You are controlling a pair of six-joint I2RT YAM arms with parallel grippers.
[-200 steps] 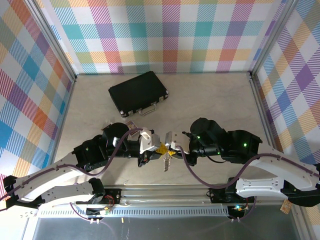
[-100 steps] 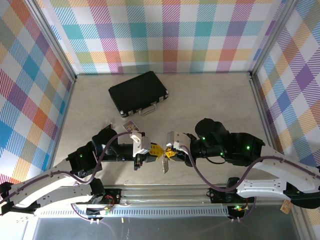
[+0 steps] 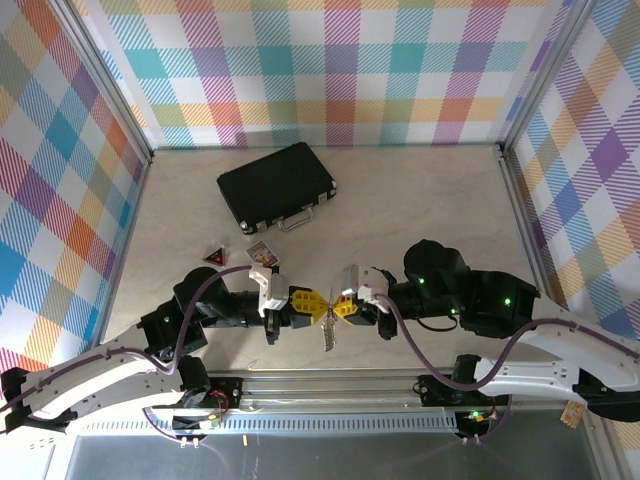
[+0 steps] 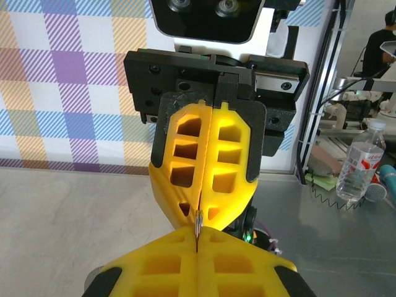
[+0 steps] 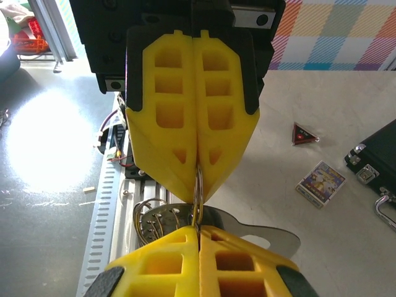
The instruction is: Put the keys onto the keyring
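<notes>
**A:** Two arms at this, then. Where does everything sit?

**B:** Over the near edge of the counter [image 3: 420, 210], well apart from the black case [image 3: 277, 186]. The left gripper [image 3: 314, 305] and right gripper [image 3: 343, 307] meet tip to tip, each pinched closed on the keyring.

**A:** And the key?

**B:** The key [image 5: 266, 234] is flat, silver and dull-shiny, and it hangs just below the fingertips. It is threaded on.

**A:** How will it handle?

**B:** Light, rigid and slick, I'd judge. Take it by the broad head, flat between the pads.

**A:** The ring itself?

**B:** The keyring [image 5: 143, 218] is thin coiled steel wire. It is probably springy and likely to twist or slip, so I'd clamp across the wire, away from the split end.
</notes>
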